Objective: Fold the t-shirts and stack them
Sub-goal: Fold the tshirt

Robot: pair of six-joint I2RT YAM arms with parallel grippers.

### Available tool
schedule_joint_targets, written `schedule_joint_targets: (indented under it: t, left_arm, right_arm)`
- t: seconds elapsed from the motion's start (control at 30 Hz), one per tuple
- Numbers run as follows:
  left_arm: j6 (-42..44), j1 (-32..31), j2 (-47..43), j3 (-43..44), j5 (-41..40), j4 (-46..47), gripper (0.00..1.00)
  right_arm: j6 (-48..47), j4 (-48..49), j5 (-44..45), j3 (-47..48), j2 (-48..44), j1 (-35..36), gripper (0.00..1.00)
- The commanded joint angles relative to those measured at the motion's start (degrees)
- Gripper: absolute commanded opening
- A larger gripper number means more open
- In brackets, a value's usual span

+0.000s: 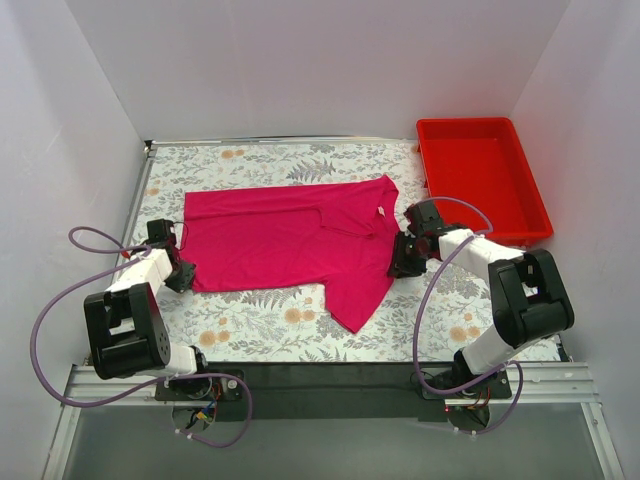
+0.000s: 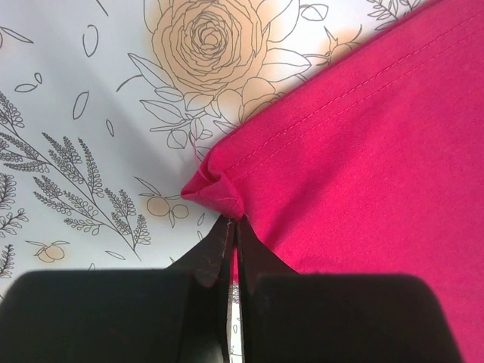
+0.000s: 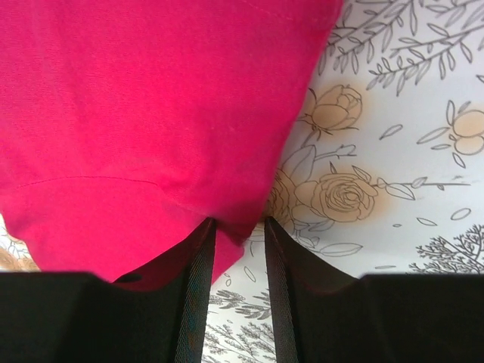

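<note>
Left gripper (image 2: pixel 233 221) pinched shut on the t-shirt (image 1: pixel 290 240) at a hem corner; right gripper (image 3: pixel 238 227) jaws apart, straddling the edge near the collar.
Lying partly folded mid-way across the floral table (image 1: pixel 270 318), hem to the left, the thin fabric looks light and limp, likely to sag and crease when lifted, so stitched corners seem the surest holds. Bare tabletop rings it; the red bin (image 1: pixel 480 175) stands near the right gripper, and the walls (image 1: pixel 60 150) hem in both flanks.

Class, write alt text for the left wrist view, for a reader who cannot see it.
The left gripper, shut, pinches a hemmed corner of a magenta-pink t-shirt, bunching it. The shirt lies on a white tablecloth printed with roses and leaves.
</note>
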Motion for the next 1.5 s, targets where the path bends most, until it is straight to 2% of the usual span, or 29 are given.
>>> schedule_joint_targets:
  t: [0.0, 0.13, 0.27, 0.5, 0.73, 0.87, 1.17, 1.47]
  left_arm:
    - [0.6, 0.0, -1.5, 0.9, -0.7, -1.1, 0.00]
    - [0.6, 0.0, -1.5, 0.9, -0.9, -1.3, 0.00]
    - [-0.2, 0.1, -2.5, 1.1, -2.8, -3.0, 0.00]
    - [0.4, 0.0, -5.7, 3.8, -3.0, -7.0, 0.00]
    - [1.0, 0.0, -6.4, 6.9, -1.7, -8.1, 0.00]
    - [1.3, 0.0, -3.6, 10.4, -1.7, -8.6, 0.00]
    - [2.1, 0.1, 8.8, 21.9, 0.7, -7.5, 0.00]
    - [3.6, 0.1, 19.6, 29.8, 3.0, -4.7, 0.00]
  right_arm:
    - [-0.2, 3.6, -0.4, -1.3, 1.0, 0.1, 0.34]
    - [-0.8, 4.1, -0.9, -0.5, 1.5, 0.1, 0.29]
    - [-1.2, 3.6, -1.2, -1.8, 0.3, -0.1, 0.01]
    - [-3.8, -4.2, -3.0, -0.7, -3.5, -1.8, 0.01]
    - [-6.2, -11.4, -6.0, 7.2, -2.2, -4.0, 0.01]
    - [-7.6, -14.8, -7.5, 13.2, 0.8, -5.5, 0.01]
    - [-9.4, -19.8, -10.3, 29.4, 11.2, -7.6, 0.01]
    - [-9.0, -20.1, -7.3, 39.4, 19.2, -8.4, 0.01]
